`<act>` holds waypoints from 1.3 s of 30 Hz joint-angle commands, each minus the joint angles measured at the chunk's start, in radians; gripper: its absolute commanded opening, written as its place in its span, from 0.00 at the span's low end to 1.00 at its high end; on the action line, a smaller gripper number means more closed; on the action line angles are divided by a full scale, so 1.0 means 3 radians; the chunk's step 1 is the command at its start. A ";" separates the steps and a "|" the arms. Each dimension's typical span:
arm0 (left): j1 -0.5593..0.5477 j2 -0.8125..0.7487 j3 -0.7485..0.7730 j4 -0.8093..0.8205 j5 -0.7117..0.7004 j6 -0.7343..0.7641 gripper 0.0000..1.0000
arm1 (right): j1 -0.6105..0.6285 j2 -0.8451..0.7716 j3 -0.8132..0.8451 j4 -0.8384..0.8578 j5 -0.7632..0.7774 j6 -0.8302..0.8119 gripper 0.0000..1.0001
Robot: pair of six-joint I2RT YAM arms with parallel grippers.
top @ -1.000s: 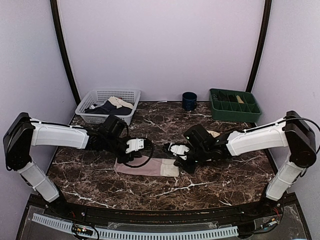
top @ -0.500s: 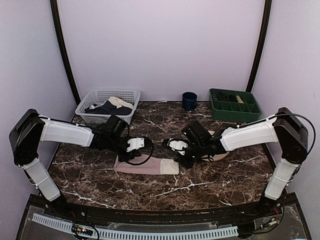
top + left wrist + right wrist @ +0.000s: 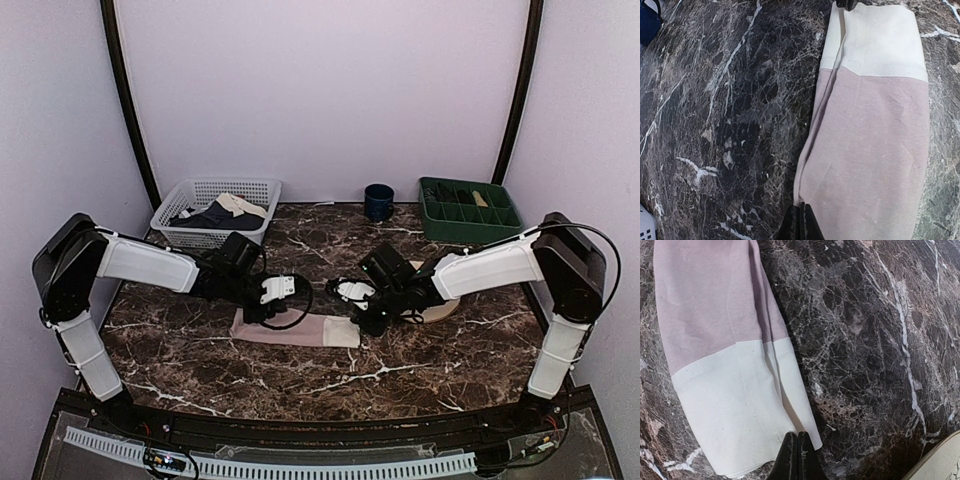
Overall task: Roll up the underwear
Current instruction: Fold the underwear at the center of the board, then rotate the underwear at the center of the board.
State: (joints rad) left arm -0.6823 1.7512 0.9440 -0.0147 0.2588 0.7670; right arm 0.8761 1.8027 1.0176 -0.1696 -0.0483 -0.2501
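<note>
- Marble table (image 3: pixel 200 362) is spread with underwear (image 3: pixel 298 330), folded flat (rolling not begun).
- Left gripper (image 3: pixel 800 224) and right gripper (image 3: pixel 794 454) are clenched at its edge.
- One end must be curled over next.

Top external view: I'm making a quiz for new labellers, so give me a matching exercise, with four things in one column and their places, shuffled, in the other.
Things:
1. underwear
2. white basket
3. blue mug
4. green tray

Places:
A. back right
B. front centre, lying flat
C. back left
D. back centre

Pairs: 1-B, 2-C, 3-D, 4-A
</note>
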 commanded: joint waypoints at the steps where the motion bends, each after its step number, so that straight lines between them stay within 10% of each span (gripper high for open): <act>1: 0.0019 0.0050 0.0082 0.0088 -0.0202 -0.0190 0.04 | -0.0036 0.0022 0.0138 -0.0058 0.0123 0.0086 0.00; 6: 0.0019 0.0013 0.0373 -0.0080 -0.0394 -0.0598 0.36 | -0.0104 -0.0115 0.0208 -0.0162 0.0256 0.0196 0.22; 12: 0.0020 -0.0276 0.0509 -0.0377 -0.0740 -0.1127 0.48 | -0.0245 -0.0332 0.0382 -0.0372 0.0136 0.0359 0.34; 25: -0.0134 -0.0957 -0.0109 -0.1323 -0.0464 -0.3397 0.31 | -0.0248 0.0429 0.1240 -0.0942 -0.0676 0.0636 0.22; 39: -0.0446 -0.0898 -0.0606 -0.1423 -0.0647 -0.4101 0.25 | -0.0236 0.0906 0.1405 -0.1089 -0.0421 0.0662 0.03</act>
State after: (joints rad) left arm -0.8124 1.4586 0.7654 -0.4335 0.1024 -0.4095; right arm 0.8005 2.0518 1.4342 -0.4824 -0.1974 -0.0467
